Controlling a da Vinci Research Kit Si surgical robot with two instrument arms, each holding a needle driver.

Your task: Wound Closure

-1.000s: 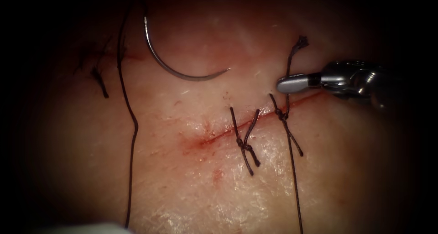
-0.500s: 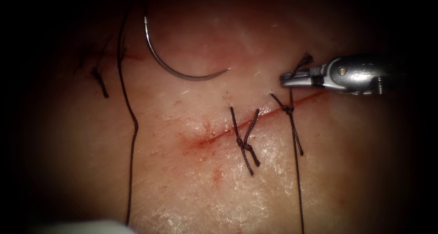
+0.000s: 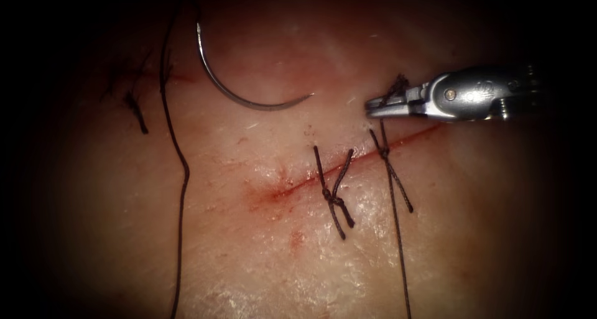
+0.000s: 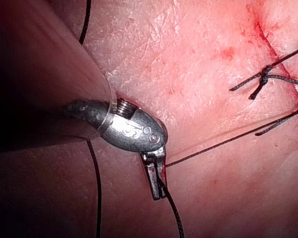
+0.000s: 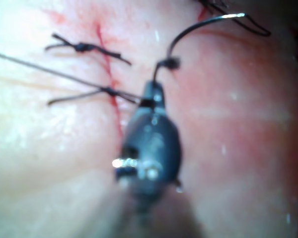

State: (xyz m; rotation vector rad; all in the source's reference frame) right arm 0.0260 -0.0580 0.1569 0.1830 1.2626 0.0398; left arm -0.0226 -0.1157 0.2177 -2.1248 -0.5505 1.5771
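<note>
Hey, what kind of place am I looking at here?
Likely a bench set-up for suturing practice: tissue with a partly stitched cut, a curved needle lying loose on it, and the right tool holding thread.

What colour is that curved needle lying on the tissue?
Silvery grey metal: the needle lies free on the tissue, clearest in the endoscope view.

The left tool's wrist (image 4: pixel 134 134) bears stamped figures, perhaps "58".
</note>
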